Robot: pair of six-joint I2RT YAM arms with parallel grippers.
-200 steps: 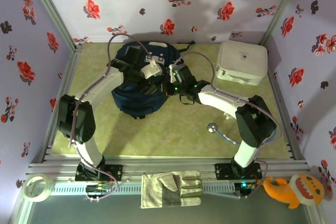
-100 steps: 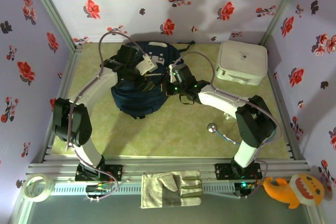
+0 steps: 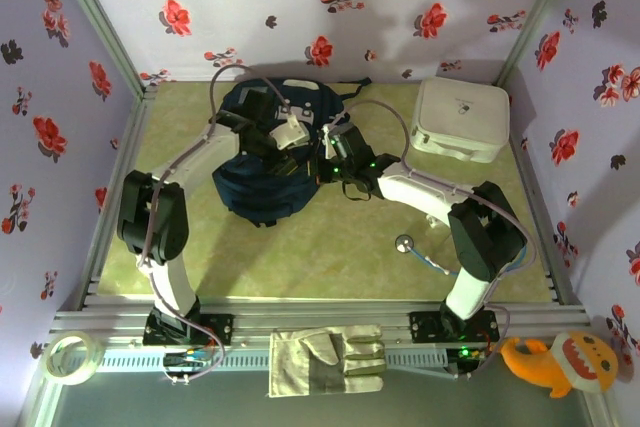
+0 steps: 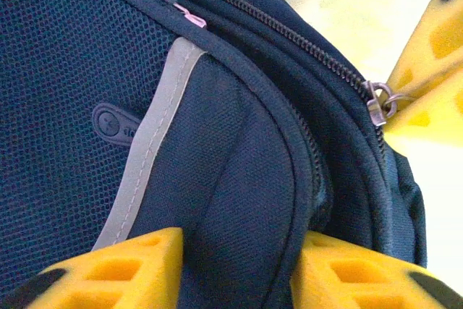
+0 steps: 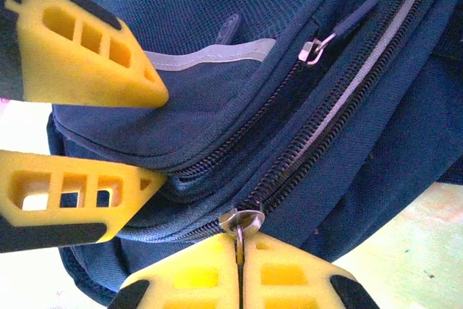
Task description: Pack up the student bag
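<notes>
Top external: fixed high behind the arm bases, looking down over the whole table [image 3: 350, 247]; left wrist and right wrist: very close, facing the student bag [image 4: 239, 200] from opposite sides, both taking in its zip pull [image 5: 244, 220].

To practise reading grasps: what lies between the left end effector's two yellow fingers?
A bulging fold of the navy-blue fabric backpack, touching both fingers, in the left wrist view.

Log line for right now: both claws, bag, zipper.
student bag: lying on table | left claw: closing on its front fold | right claw: shut on zipper pull
</notes>
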